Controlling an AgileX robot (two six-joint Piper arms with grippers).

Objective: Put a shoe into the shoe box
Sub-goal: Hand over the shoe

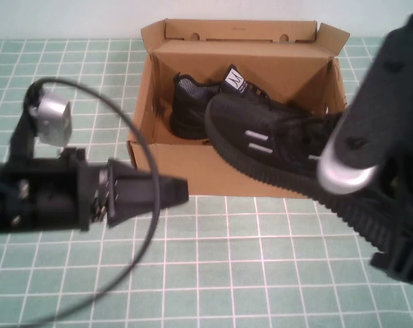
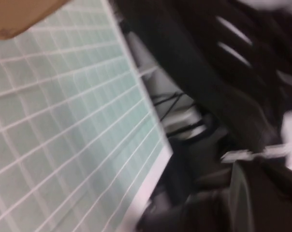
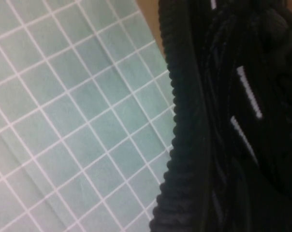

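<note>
Shoe hangs pinched in the right gripper, toe reaching forward over the shoe box wall — left gripper (pressed together) waits beside it.

Lighting even and diffuse, shadows faint; high view soft, left wrist view heavily motion-blurred, right wrist view mildly defocused.

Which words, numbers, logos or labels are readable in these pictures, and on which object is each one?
No text can be read here.
White tongue tab of the sneaker lying in the shoe box: a dark mark, too blurred to read.
Box's raised lid: faint print, too small to read.
Held shoe: only white dash stripes, no letters.
</note>
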